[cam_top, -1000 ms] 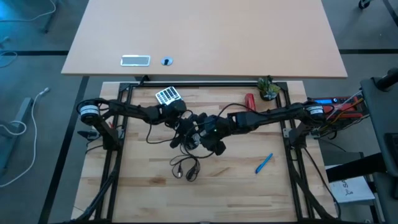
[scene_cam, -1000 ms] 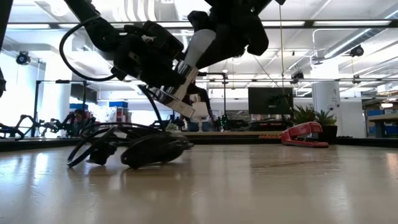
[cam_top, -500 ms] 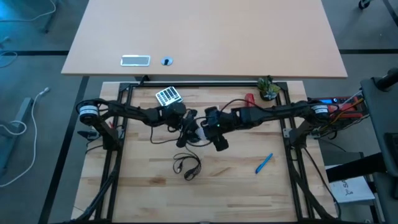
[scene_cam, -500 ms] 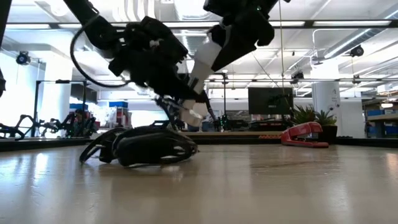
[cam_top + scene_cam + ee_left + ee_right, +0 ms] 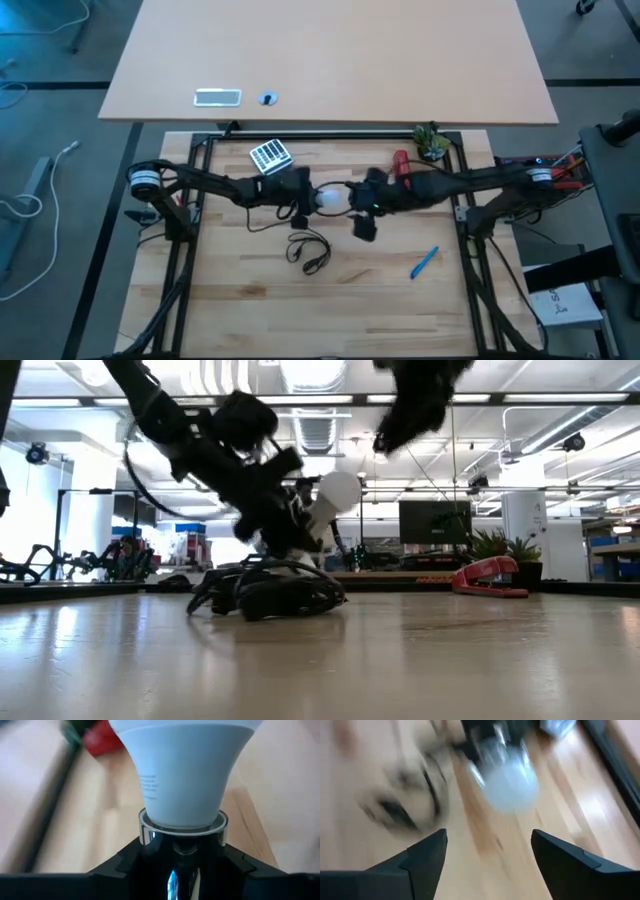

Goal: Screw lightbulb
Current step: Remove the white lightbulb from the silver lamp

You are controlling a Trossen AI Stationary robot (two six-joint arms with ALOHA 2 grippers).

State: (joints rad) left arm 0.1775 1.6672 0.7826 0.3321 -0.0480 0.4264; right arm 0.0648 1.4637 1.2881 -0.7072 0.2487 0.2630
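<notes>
Up over the middle of the wooden table (image 5: 240, 300), the lightbulb (image 5: 329, 198) sits with its narrow end seated in the shiny silver socket (image 5: 181, 831), and the left gripper (image 5: 300, 192) has its fingers clamped on that socket, holding the pair clear of the surface. In the low view the white globe (image 5: 338, 491) points up and away from the left arm at a tilt, well above the tabletop. The left wrist view gives the closest look: frosted neck with fine print, metal rim right beneath it, dark fingers (image 5: 120, 865) on either side.

The right gripper (image 5: 362, 203) is just beside the globe on its far side, and its fingers (image 5: 427, 852) stand wide apart with nothing between them (the bulb shows ahead of them in the right wrist view, blurred, not touched).

Below the bulb a tangle of black cord (image 5: 308, 250) lies heaped on the wood. Toward the back edge, a red stapler (image 5: 488, 576) rests near a small potted plant (image 5: 432, 141). A blue pen (image 5: 424, 262) lies out on the right side, well apart from the action.
</notes>
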